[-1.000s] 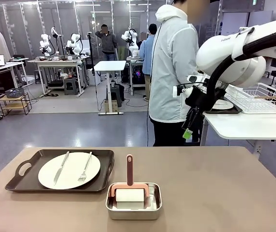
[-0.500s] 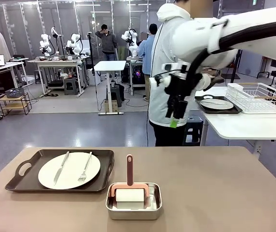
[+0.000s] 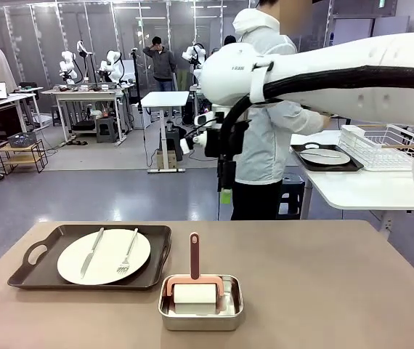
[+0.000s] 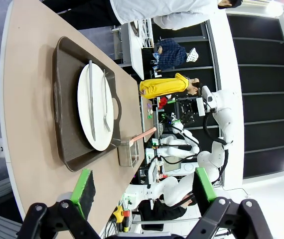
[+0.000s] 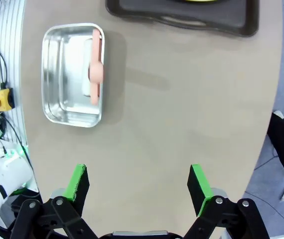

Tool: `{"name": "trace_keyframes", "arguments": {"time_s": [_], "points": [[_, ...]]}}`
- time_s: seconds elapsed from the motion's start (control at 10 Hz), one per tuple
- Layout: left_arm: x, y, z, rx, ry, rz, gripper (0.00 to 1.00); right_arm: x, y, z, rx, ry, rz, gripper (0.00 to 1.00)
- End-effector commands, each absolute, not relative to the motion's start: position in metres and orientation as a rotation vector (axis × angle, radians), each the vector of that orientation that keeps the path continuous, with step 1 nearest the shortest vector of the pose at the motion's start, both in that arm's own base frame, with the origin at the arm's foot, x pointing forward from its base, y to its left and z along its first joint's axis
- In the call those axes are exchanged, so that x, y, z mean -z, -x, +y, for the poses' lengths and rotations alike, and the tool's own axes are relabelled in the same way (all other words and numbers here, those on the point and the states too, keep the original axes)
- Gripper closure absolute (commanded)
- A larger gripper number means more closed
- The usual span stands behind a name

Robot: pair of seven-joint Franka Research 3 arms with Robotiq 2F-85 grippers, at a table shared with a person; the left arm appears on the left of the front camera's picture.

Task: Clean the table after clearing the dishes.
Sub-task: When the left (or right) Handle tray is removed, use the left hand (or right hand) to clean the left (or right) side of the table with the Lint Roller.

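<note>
The taupe-brown table (image 3: 323,291) holds a dark brown tray (image 3: 156,251) at its left. On the tray lies a round white plate (image 3: 104,256) with a steel knife and fork. A second plate (image 3: 325,156) on its own tray rests on the white side table (image 3: 374,190) at the right. My right gripper (image 3: 225,185) hangs fingers-down in the air above the brown tabletop. From the wrist, this gripper (image 5: 137,183) stands open over bare tabletop (image 5: 192,109). My left gripper (image 4: 143,186) is open too, off to the side of the tray and plate (image 4: 96,107).
A small steel pan (image 3: 200,309) with a pink-handled roller (image 3: 194,254) sits near the table's front middle, also visible as the pan (image 5: 72,74) in the right wrist view. A person (image 3: 265,123) stands at the side table by a white wire rack (image 3: 388,145).
My right arm has swung left over the brown table. The person has turned toward the side table.
</note>
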State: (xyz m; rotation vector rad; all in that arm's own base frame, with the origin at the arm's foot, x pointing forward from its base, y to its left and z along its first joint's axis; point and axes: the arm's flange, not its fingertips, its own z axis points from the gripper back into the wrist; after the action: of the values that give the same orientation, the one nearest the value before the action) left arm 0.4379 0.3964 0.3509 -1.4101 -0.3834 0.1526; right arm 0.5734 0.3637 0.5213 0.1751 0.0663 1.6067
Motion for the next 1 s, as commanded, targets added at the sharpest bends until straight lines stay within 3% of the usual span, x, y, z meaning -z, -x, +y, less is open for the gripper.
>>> {"name": "trace_keyframes", "arguments": {"time_s": [0.0, 0.9], "points": [[-0.352, -0.436, 0.398, -0.152, 1.406, -0.39, 0.0, -0.53, -0.564, 0.389, -1.535, -0.206, 0.113, 0.0], [-0.352, -0.436, 0.398, -0.152, 1.406, -0.39, 0.0, -0.447, -0.518, 0.413, -1.478, -0.314, 0.194, 0.0]]}}
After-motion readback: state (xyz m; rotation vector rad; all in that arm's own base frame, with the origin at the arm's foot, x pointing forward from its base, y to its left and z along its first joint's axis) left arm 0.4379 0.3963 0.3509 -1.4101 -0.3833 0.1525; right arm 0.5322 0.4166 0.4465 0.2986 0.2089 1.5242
